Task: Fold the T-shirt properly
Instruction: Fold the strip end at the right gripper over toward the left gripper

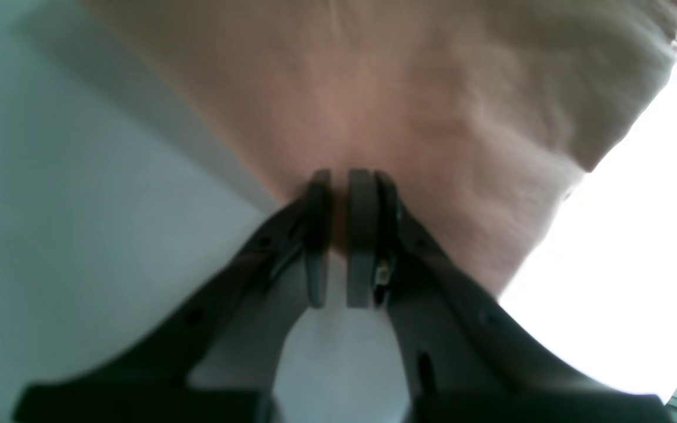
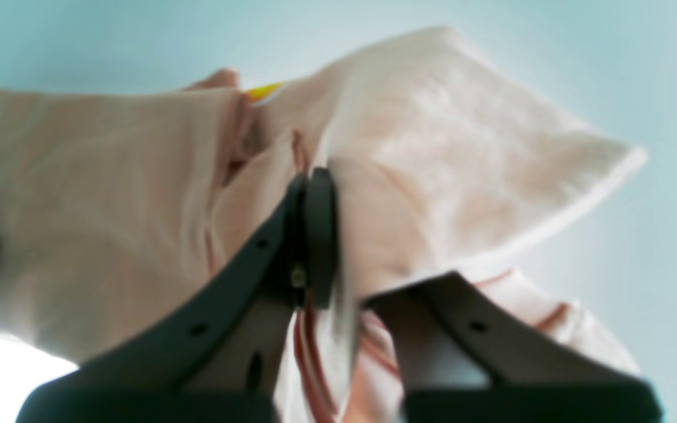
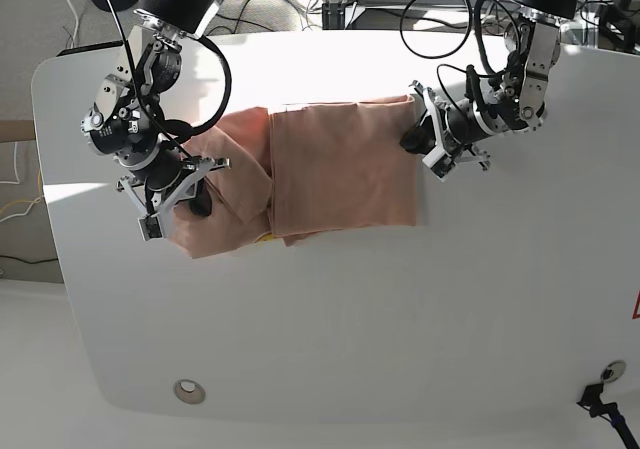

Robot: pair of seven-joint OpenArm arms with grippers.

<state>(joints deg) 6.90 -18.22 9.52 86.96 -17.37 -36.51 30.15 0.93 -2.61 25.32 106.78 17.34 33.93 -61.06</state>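
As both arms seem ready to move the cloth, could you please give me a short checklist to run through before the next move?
1. Left gripper shut on the T-shirt edge: ok.
2. Right gripper shut on cloth: ok; fabric bunches between its fingers.
3. Right half lies flat on the white table: not ok; the left gripper holds its edge up.
4. Left end smooth: not ok; crumpled and partly folded.
5. Yellow graphic position: cannot tell; only a sliver shows.
6. Number of layers pinched: cannot tell.
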